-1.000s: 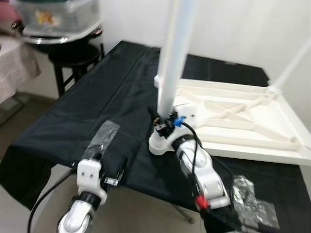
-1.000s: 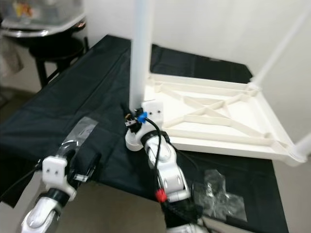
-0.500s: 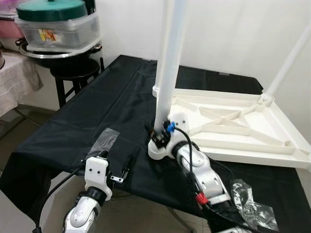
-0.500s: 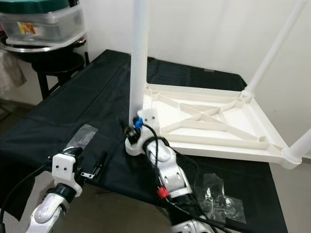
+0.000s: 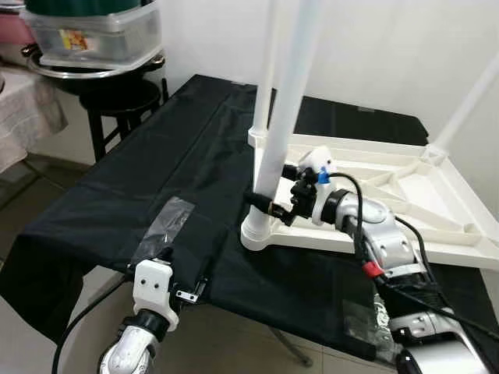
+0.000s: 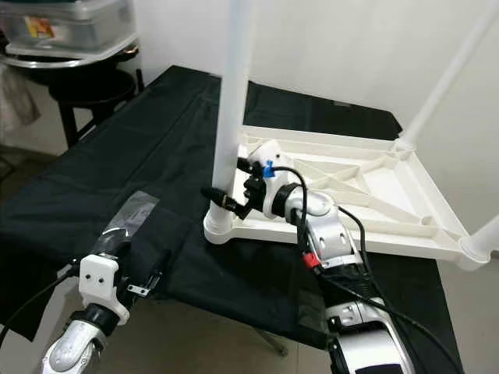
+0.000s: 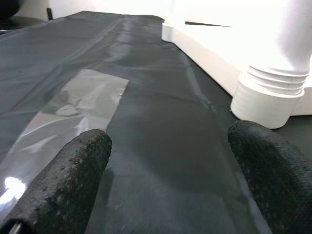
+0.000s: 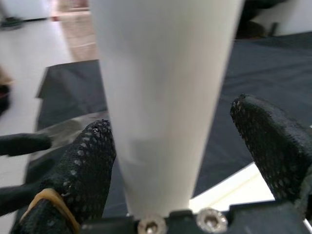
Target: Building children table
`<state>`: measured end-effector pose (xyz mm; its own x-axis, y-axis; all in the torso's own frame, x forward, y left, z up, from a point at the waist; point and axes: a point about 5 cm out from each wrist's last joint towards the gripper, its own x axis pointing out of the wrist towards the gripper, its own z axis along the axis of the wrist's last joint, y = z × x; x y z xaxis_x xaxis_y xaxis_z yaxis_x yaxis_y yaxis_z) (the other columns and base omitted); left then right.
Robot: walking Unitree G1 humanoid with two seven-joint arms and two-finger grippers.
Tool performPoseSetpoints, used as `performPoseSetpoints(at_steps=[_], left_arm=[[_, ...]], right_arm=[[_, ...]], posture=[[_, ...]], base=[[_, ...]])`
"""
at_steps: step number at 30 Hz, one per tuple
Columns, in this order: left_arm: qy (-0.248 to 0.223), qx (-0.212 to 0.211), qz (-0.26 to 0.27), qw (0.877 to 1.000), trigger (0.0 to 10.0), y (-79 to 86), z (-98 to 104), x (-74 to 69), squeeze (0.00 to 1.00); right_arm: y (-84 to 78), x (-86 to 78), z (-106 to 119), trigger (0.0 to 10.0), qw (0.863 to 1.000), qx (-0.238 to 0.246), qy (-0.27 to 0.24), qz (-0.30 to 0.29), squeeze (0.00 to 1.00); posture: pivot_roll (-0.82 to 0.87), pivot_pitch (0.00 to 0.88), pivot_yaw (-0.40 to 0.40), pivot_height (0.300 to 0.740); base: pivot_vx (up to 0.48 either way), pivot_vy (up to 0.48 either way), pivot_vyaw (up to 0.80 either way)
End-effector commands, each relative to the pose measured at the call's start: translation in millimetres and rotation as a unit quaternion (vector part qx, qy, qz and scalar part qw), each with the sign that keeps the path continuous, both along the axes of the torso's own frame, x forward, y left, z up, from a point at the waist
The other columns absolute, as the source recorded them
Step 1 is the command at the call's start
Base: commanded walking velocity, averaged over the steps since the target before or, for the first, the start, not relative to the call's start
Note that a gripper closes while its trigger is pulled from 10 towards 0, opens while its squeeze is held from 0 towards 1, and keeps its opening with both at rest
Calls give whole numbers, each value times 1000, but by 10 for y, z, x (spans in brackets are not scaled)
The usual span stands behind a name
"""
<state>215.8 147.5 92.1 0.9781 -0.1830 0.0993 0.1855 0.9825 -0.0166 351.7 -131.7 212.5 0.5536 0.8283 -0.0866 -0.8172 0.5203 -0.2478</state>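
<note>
White plastic children's table [image 5: 390,183] lies upside down on the tabletop [image 5: 156,171], which is covered by a black cloth. Ribbed underside faces up. 1 white leg [image 5: 284,117] stands upright in the near corner socket [image 5: 257,230]; a 2nd leg [image 5: 269,70] rises just behind it at the next corner; a 3rd [image 5: 468,105] slants up at the far right corner.

Right pincer [image 6: 226,187] reaches in from the table side, fingers straddling the near leg low down, just above the socket. Right wrist view: leg [image 8: 161,107] sits between the 2 fingers [image 8: 83,165], with a visible gap on 1 side, so the pincer is parted around the leg and not pressing it.

Left pincer [image 5: 183,273] is low at the near edge of the tabletop, apart from the table. Left wrist view: both fingers [image 7: 73,170] spread wide with nothing between them, pointing across the cloth toward the socket base [image 7: 270,100], whose threaded collar shows here more clearly than in the head views.

Clear plastic wrapper [image 5: 165,222] lies flat on the cloth near the left pincer. Second crumpled wrapper [image 5: 378,319] sits near the right arm. Lidded container [image 5: 93,35] on a stand at far left.
</note>
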Motion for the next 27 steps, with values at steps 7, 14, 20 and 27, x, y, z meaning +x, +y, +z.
performPoseSetpoints(at_steps=[7,14,20,27], left_arm=[[5,-2,-3,1000,10000,-44,12,-69,0],[8,-2,1,1000,10000,-40,42,-158,0],[10,-2,0,1000,10000,-22,46,-168,0],[13,1,2,1000,10000,-2,38,-149,0]], right_arm=[[-100,105,197,10000,999,1,-5,40,0],[-164,143,434,0,993,27,14,114,0],[-196,140,432,0,991,25,18,128,0],[-147,103,239,0,998,52,4,41,0]], posture=[[75,146,-107,740],[89,172,-105,740],[85,170,-91,740],[79,157,-107,740]], base=[[0,0,0],[0,0,0],[0,0,0],[0,0,0]])
